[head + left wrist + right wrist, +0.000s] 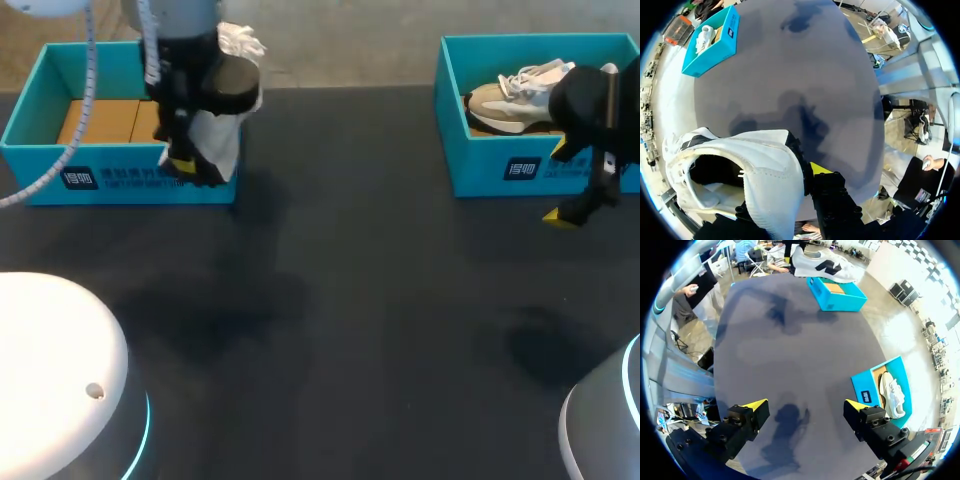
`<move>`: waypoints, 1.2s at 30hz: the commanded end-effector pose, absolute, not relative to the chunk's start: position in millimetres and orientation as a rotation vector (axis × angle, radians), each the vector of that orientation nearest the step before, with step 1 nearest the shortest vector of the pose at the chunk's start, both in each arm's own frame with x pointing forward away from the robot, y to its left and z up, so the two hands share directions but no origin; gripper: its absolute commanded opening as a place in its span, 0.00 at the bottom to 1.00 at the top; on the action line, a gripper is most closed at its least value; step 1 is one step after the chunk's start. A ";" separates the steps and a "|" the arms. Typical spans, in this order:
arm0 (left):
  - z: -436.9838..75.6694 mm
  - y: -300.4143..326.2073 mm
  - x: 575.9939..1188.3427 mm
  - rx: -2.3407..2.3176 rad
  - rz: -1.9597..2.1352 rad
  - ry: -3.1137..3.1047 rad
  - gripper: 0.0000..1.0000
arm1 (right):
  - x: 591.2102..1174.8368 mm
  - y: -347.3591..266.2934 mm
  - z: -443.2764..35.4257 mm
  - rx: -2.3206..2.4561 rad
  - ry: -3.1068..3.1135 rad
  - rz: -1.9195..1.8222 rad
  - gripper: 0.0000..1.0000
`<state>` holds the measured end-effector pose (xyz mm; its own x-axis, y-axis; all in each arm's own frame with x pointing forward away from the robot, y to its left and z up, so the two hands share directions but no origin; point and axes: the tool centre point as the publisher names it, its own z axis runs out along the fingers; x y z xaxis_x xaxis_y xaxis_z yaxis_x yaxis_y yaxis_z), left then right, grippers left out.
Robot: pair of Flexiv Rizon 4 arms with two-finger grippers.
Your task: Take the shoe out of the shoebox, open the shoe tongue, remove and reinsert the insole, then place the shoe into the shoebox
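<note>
Shoe (740, 170) gripped in left end effector (186, 162), raised over its shoebox (120, 185), likely clearing it for tongue work; right end effector (805, 409) hangs open nearby.

From above and behind, my head camera looks down over the surface (350, 300). My left wrist camera sits close on the white shoe (765, 170); my right wrist one hangs higher. All three catch the shoebox (480, 160) at its far right corner.
</note>
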<state>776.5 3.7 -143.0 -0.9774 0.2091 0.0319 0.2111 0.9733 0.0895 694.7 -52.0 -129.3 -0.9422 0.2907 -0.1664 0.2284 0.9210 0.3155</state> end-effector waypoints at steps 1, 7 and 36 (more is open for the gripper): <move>-144.8 32.4 790.8 -0.336 -0.084 -3.088 0.00 | 697.1 -51.4 -129.9 0.393 2.875 0.432 1.00; -153.0 71.4 809.4 -0.331 -0.095 -3.105 0.00 | 697.1 -51.4 -129.9 0.393 2.875 0.432 1.00; -178.4 274.5 888.3 0.047 -0.137 -3.141 0.00 | 697.1 -51.4 -129.9 0.393 2.875 0.432 1.00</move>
<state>880.1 266.5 -177.0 -0.9990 -0.0410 -0.0197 -0.0427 0.9947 0.0935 694.6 -52.0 -129.3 -0.9422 0.2907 -0.1664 0.2284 0.9210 0.3155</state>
